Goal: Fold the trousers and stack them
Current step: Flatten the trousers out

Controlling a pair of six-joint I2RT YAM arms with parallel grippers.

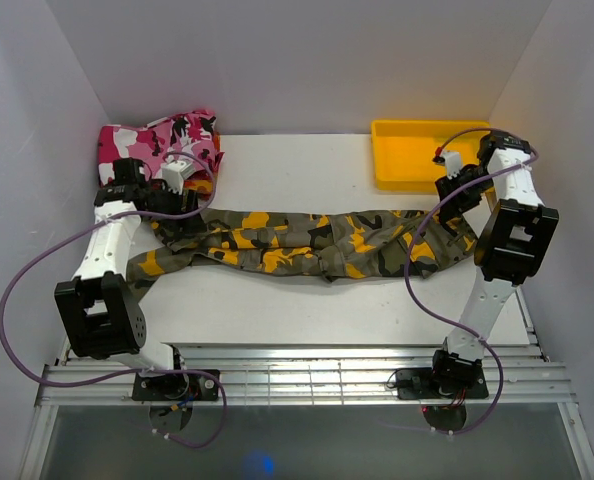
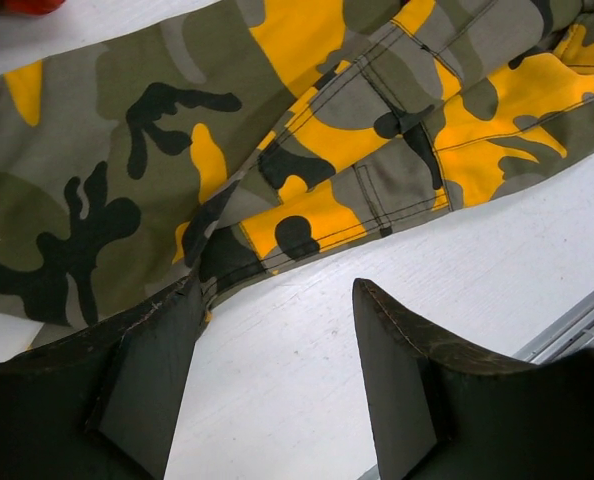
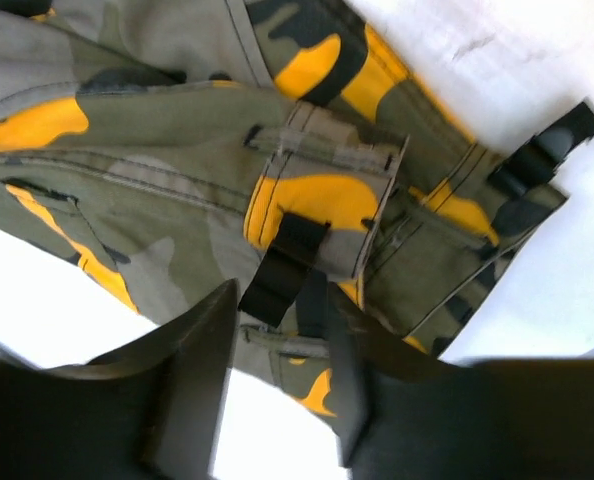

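The trousers [image 1: 307, 245], camouflaged in olive, yellow-orange and black, lie stretched left to right across the white table. My left gripper [image 1: 180, 217] is well above their left end. In the left wrist view it [image 2: 277, 290] stands open over bare table, its left finger at the cloth's [image 2: 227, 130] edge. My right gripper [image 1: 455, 205] is at their right end. In the right wrist view its jaws [image 3: 280, 300] stand apart, straddling the hem of the trousers [image 3: 177, 170] and a black strap [image 3: 282, 265], with white table showing between the fingers.
A pink, white and black camouflage garment [image 1: 162, 140] lies bunched at the back left corner. A yellow bin [image 1: 382, 150] stands at the back right. Metal rails [image 1: 307, 375] run along the near table edge. A second black strap with a buckle [image 3: 547, 150] hangs off the trousers.
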